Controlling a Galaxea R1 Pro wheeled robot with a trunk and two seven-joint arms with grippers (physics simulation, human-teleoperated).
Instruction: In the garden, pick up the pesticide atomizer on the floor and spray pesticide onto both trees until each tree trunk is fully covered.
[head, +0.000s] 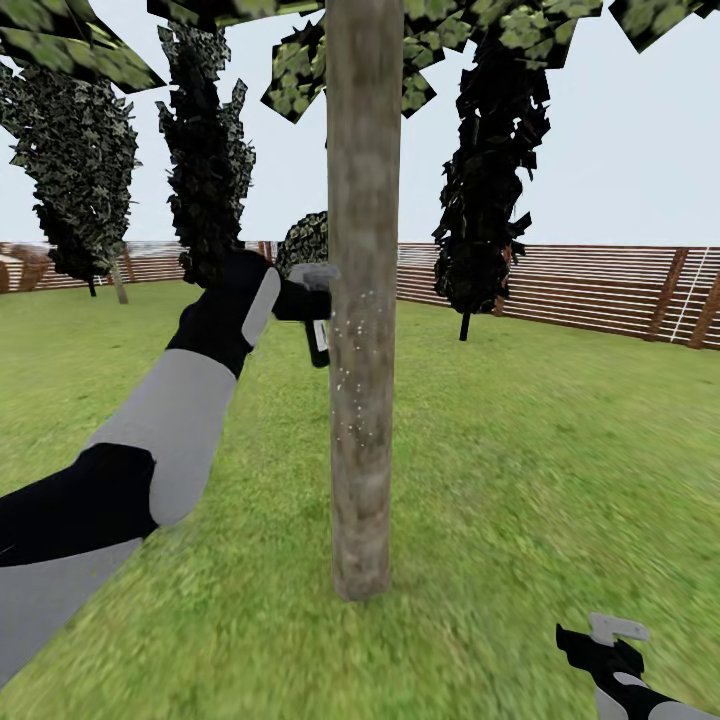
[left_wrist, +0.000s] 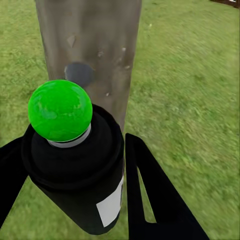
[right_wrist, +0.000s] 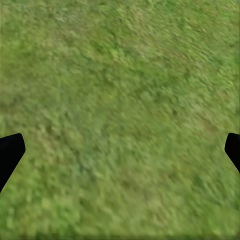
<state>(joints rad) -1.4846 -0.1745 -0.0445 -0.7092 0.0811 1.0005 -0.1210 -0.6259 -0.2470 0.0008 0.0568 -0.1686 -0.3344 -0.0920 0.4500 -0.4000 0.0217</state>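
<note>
A tree trunk (head: 362, 300) of mottled grey-brown bark rises straight in front of me, its leafy canopy (head: 300, 70) overhead. Fine white pesticide specks (head: 348, 345) dot the bark at mid height. My left gripper (head: 303, 300) is raised just left of the trunk, shut on the pesticide atomizer (head: 318, 345). Up close, the atomizer (left_wrist: 80, 170) is a black can with a green dot (left_wrist: 60, 110) on top, held between my left gripper (left_wrist: 75, 142) fingers (left_wrist: 155, 195) and facing the trunk (left_wrist: 90, 45). My right gripper (head: 610, 645) hangs low, open over grass (right_wrist: 120, 100).
Grass lawn (head: 520, 450) lies all around the trunk. Dark cypress-like columns (head: 205, 150) (head: 490, 170) stand behind, with a round bush (head: 305, 240) between them. A brown slatted fence (head: 560, 285) closes the back and right.
</note>
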